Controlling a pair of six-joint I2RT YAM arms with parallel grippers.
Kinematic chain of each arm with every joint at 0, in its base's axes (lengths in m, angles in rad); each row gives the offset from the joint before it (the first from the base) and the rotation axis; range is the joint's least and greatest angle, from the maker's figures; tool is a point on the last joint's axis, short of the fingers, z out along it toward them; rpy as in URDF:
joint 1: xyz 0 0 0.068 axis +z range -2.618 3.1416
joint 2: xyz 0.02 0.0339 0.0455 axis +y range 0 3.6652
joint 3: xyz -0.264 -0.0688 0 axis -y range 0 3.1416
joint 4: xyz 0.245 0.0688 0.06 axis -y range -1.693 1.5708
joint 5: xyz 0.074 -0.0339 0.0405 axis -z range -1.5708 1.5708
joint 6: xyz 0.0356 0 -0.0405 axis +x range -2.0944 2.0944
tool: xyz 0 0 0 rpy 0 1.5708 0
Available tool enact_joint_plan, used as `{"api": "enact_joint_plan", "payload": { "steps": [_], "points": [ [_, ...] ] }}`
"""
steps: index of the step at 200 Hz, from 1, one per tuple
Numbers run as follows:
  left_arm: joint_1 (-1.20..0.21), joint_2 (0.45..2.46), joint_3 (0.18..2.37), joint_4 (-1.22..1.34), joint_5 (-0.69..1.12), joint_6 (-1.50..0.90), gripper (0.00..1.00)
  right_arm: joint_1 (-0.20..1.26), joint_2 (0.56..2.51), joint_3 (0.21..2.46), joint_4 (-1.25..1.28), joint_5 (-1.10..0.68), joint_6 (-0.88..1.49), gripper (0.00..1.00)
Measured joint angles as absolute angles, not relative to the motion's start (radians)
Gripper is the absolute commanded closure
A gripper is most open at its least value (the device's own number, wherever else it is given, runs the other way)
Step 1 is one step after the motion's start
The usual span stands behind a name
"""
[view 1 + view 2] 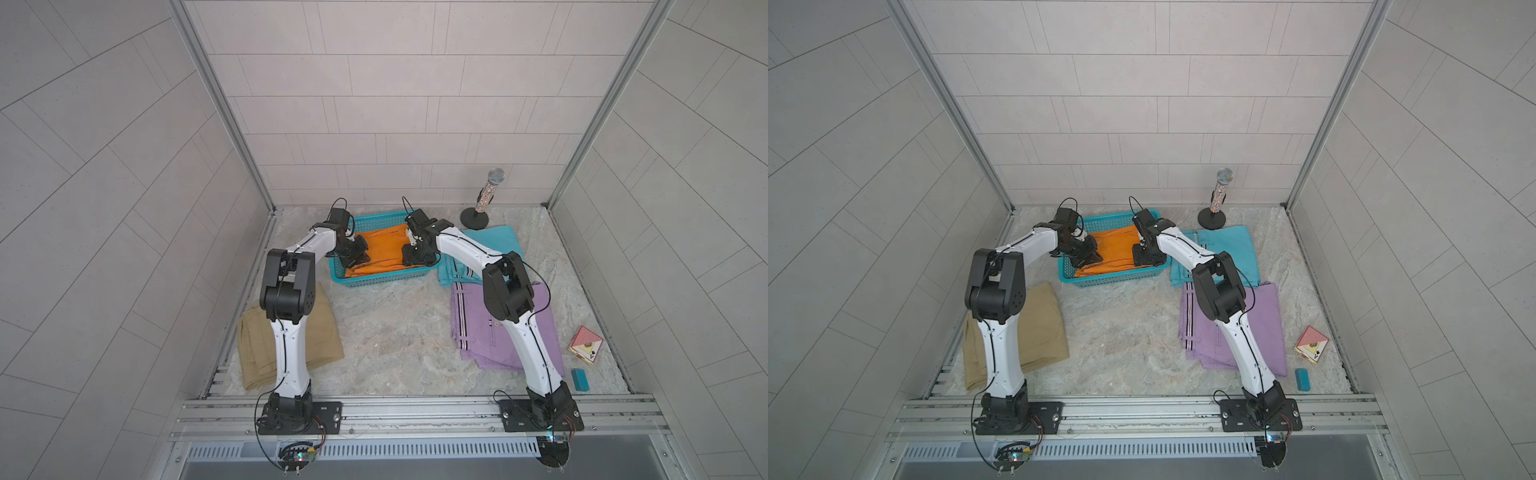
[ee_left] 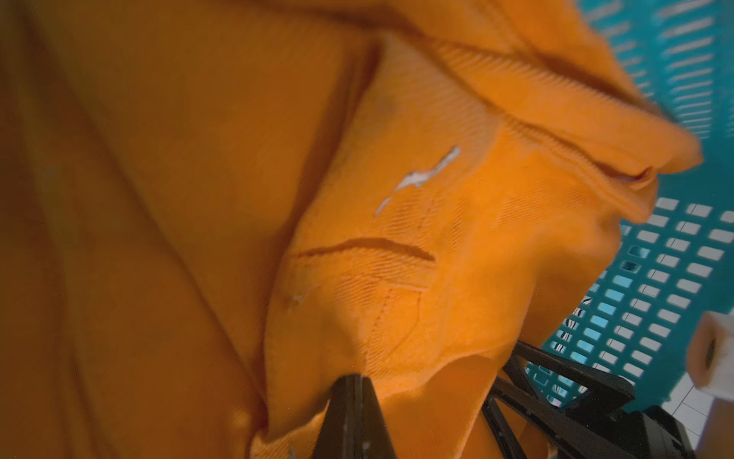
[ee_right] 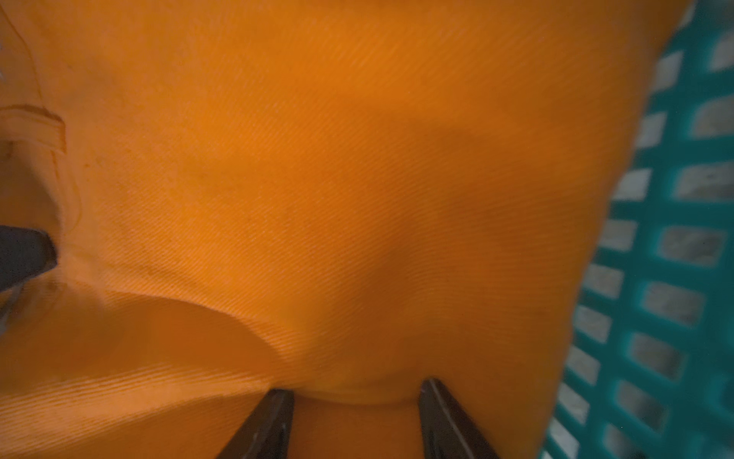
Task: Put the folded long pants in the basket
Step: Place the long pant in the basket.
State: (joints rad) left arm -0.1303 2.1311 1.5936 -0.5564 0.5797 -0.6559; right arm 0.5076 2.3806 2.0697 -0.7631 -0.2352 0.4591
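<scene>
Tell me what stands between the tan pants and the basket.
Nothing lies on the table between the tan pants and the basket. The left arm hangs over them; orange pants already fill the basket.

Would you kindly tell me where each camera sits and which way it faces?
Both top views: high above the front rail, looking down on the table; both arms show, with left claw and right claw.
Left wrist: on the left arm, looking along the left claw, shut on the orange pants in the basket.
Right wrist: on the right arm, looking past the open right claw at the orange pants.
Shared: both wrist views show orange pants and basket wall.
</scene>
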Motion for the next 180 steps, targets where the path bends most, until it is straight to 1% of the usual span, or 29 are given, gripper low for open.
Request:
{"api": "enact_joint_plan", "payload": {
  "steps": [3, 10, 14, 23, 39, 48, 68, 76, 100, 113, 126, 137, 151, 180],
  "points": [
    [-0.130, 2.125, 1.594, -0.557, 0.579, -0.656, 1.00, 0.507, 2.381, 2.070, -0.760, -0.239, 0.462, 0.36],
    [-0.130, 2.112, 1.594, -0.562, 0.575, -0.654, 0.93, 0.506, 2.379, 2.071, -0.755, -0.243, 0.462, 0.33],
    [-0.130, 2.102, 1.594, -0.566, 0.573, -0.653, 0.87, 0.505, 2.378, 2.072, -0.752, -0.247, 0.458, 0.32],
    [-0.130, 2.061, 1.593, -0.579, 0.564, -0.645, 0.69, 0.506, 2.374, 2.077, -0.751, -0.250, 0.457, 0.29],
    [-0.130, 1.951, 1.592, -0.606, 0.551, -0.641, 0.43, 0.508, 2.348, 2.085, -0.753, -0.257, 0.454, 0.26],
    [-0.130, 1.863, 1.591, -0.620, 0.545, -0.634, 0.30, 0.511, 2.318, 2.091, -0.754, -0.262, 0.453, 0.24],
    [-0.129, 1.629, 1.567, -0.640, 0.520, -0.607, 0.07, 0.527, 2.197, 2.089, -0.754, -0.280, 0.454, 0.23],
    [-0.127, 1.518, 1.538, -0.644, 0.497, -0.589, 0.01, 0.543, 2.133, 2.072, -0.738, -0.293, 0.459, 0.21],
    [-0.083, 1.215, 1.401, -0.684, 0.438, -0.573, 0.00, 0.649, 1.883, 1.903, -0.624, -0.346, 0.493, 0.18],
    [-0.003, 1.086, 1.322, -0.727, 0.414, -0.568, 0.00, 0.749, 1.777, 1.785, -0.540, -0.372, 0.522, 0.14],
    [0.088, 0.993, 1.254, -0.773, 0.386, -0.564, 0.00, 0.854, 1.723, 1.669, -0.445, -0.405, 0.561, 0.12],
    [0.143, 0.934, 1.201, -0.812, 0.359, -0.556, 0.00, 0.934, 1.726, 1.595, -0.377, -0.440, 0.598, 0.11],
    [0.168, 0.889, 1.155, -0.860, 0.338, -0.545, 0.00, 1.010, 1.785, 1.535, -0.323, -0.471, 0.633, 0.09],
    [0.179, 0.836, 1.129, -0.927, 0.289, -0.514, 0.00, 1.063, 1.951, 1.498, -0.288, -0.493, 0.682, 0.08]
  ]
}}
